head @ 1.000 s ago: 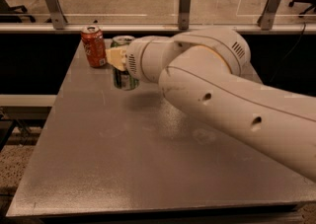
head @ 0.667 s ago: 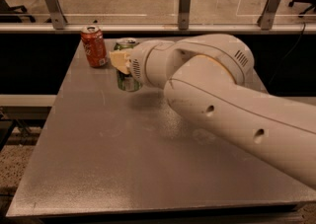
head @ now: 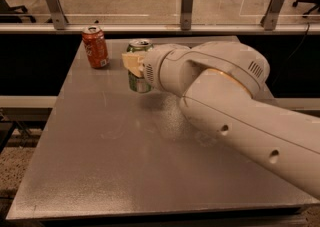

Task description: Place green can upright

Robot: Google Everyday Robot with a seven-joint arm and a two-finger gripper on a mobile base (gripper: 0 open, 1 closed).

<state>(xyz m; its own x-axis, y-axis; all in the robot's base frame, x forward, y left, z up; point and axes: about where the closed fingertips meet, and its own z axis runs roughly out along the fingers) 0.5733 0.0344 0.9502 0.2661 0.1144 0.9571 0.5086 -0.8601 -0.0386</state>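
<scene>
The green can [head: 139,84] stands upright at the far middle of the grey table [head: 120,151], its silver top showing and its base at or just above the surface. My gripper [head: 137,66] reaches in from the right and is shut on the can's middle. One cream finger [head: 131,63] lies across the can's left front side; the other finger is hidden behind the can and the white wrist. My large white arm [head: 235,106] crosses the right half of the view.
An orange-red soda can [head: 95,47] stands upright at the table's far left, a short gap to the left of the green can. A glass barrier with metal posts [head: 187,6] runs behind the table's far edge. The table's left edge drops to the floor.
The gripper and the green can have moved together a little to the right, away from the orange-red can. The arm has shifted right too.
</scene>
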